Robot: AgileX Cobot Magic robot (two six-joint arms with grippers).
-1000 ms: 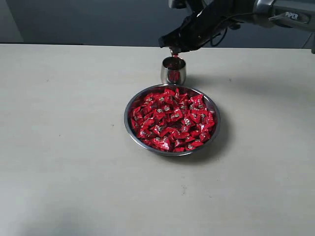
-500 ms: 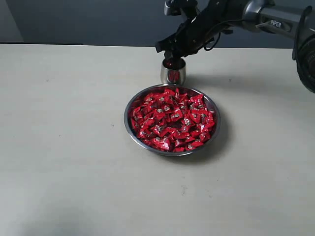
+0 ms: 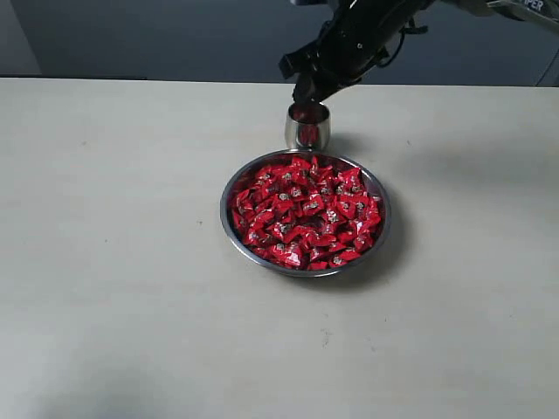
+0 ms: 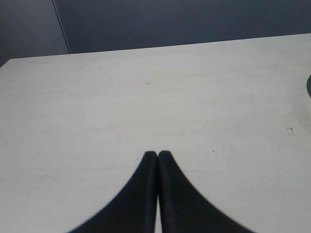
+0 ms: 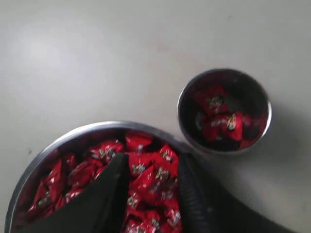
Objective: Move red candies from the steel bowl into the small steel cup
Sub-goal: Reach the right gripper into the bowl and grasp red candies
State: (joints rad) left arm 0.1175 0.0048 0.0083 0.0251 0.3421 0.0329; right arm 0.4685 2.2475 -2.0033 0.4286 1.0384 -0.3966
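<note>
Pale table (image 3: 105,262) under a dark wall fills the exterior view. The steel bowl (image 3: 225,214) sits near the middle, heaped nearly to its rim with red candies (image 3: 306,209). The small steel cup (image 3: 307,131) stands upright just behind the bowl, almost touching its far rim, and red shows inside its mouth. The right end effector (image 3: 306,90) hangs just above the cup, clear of its rim. From this angle its opening is hard to read.

From the left wrist view only bare table appears. The left end effector (image 4: 158,156) has its 2 fingers pressed together with nothing between them, well apart from both containers.

From the right wrist view the right end effector's 2 dark fingers stand apart with nothing held in the gap; the bowl's candies show through it. The cup lies beside the bowl's rim and holds at least 2 candies at its bottom, with room above them.

Judging by this, the task is in its early part: a few pieces are in the cup, the bowl looks barely reduced, and many more pick-and-drop trips appear to remain.
</note>
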